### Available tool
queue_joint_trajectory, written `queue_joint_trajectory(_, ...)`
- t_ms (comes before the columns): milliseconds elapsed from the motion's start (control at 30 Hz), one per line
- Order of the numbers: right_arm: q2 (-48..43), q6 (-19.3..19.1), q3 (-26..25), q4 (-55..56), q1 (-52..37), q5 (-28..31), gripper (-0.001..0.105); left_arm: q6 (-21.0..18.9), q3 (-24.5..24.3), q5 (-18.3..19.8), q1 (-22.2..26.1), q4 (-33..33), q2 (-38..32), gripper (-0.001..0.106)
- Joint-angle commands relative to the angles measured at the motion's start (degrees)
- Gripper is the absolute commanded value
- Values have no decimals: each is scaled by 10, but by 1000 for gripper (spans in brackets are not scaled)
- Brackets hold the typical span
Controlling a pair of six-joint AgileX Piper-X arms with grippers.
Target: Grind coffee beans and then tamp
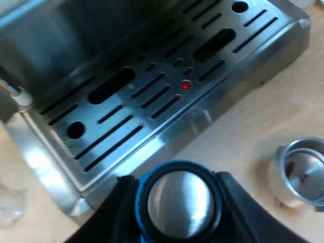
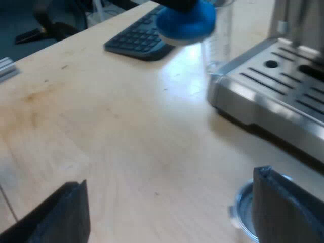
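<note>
My left gripper (image 1: 177, 188) is shut on the blue tamper (image 1: 178, 205), whose round metal face points at the camera. It hangs over the wooden table just off the espresso machine's drip tray (image 1: 126, 96). The metal holder's basket (image 1: 302, 172) stands on the table close by, with a few dark grounds inside. My right gripper (image 2: 169, 212) is open low over the table, one finger (image 2: 288, 207) partly covering the metal holder (image 2: 242, 207). Farther off in that view, the blue tamper (image 2: 186, 23) hangs in the air under the left gripper (image 2: 179, 4).
The steel drip tray (image 2: 283, 86) has slots and a red dot (image 1: 186, 85). A measuring glass (image 2: 217, 35) stands at the tray's corner, also visible as a clear glass (image 1: 10, 205) beside the machine's base. A dark keyboard (image 2: 139, 35) lies beyond the tamper.
</note>
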Motion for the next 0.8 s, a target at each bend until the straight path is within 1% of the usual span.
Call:
queue_joint_trajectory(33,34,-10,-1,-43,-2,-9,67,0,32,25,30,0,-14,1)
queue_joint_trajectory(100,56,-10,-1,-69,-2,-9,67,0,54,29,40,0,-23,1)
queue_joint_trajectory(200,76,-9,-1,-92,-2,-9,67,0,81,29,42,-2,-32,1)
queue_joint_trajectory(267,92,-9,-1,-108,-2,-9,67,0,87,29,42,-2,-32,1)
queue_joint_trajectory(333,96,-9,-1,-110,-2,-9,67,7,111,29,42,-7,-31,1)
queue_joint_trajectory(367,102,-8,-1,-114,-2,-9,67,8,113,29,42,-9,-31,1)
queue_joint_trajectory(400,120,-5,-1,-125,-2,-9,67,8,132,28,42,-23,-31,1)
queue_joint_trajectory(433,124,-5,-1,-129,-2,-9,67,8,136,26,42,-29,-31,1)
queue_joint_trajectory(500,144,-5,-1,-141,-2,-9,67,8,159,25,42,-51,-31,1)
queue_joint_trajectory(633,167,-5,-1,-150,-2,-9,67,8,188,25,42,-84,-31,1)
queue_joint_trajectory(800,185,-5,-1,-167,-2,-9,67,16,219,25,42,-144,-32,1)
